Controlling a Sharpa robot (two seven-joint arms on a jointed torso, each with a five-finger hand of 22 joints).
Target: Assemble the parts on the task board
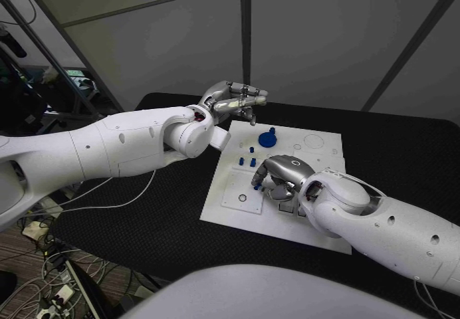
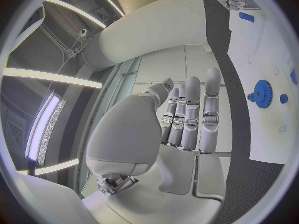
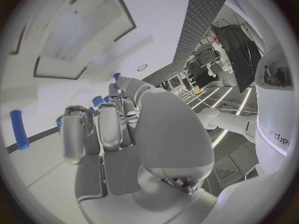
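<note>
Right now both hands are over the white task board, which lies in the middle of the black table. The left hand hangs above the board's far-left corner with its fingers stretched out nearly straight and close together – the left wrist view shows nothing between them, so it carries nothing. The right hand is down low on the board's middle, fingers curled toward the surface. Whether it pinches anything I cannot tell; the right wrist view shows small blue bits just past its fingertips, but the fingers hide the contact.

As for the parts: a blue gear sits on the board's far half, near the left hand, and two short blue pegs stand just beside the right hand's knuckles. A loose blue pin lies flat on the board off to one side of that hand. A raised white plate occupies the board's left side.

The risk, as I judge it, is in the crowding – the right hand's knuckles are so close to the standing pegs that a sideways sweep could knock them over or flick the loose pin off the board. A peg pressed in at a tilt would likely jam, and pushing harder could shift the whole board.
</note>
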